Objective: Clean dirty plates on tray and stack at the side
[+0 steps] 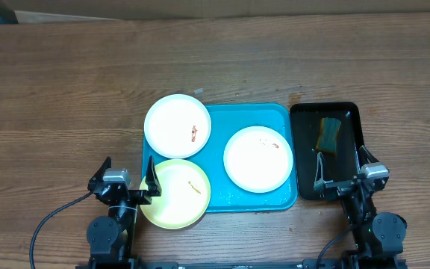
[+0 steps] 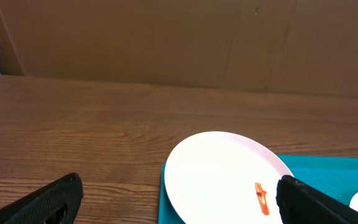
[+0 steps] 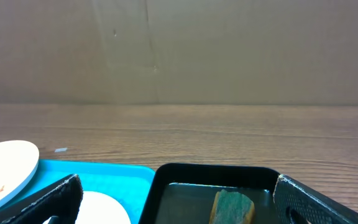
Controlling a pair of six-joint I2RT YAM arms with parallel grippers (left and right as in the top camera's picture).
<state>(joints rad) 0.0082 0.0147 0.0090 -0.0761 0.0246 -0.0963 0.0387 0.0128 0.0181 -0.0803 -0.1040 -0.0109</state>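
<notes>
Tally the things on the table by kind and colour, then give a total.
White plates: 2
Yellow-green plate: 1
Blue tray: 1
Black tray: 1
Sponge: 1
Total: 6

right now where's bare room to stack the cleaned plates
Bare wood lies left of the far white plate and all along the table beyond the blue tray. There is more right of the black tray. Crowded: the blue tray itself, and the two trays sit close together.
</notes>
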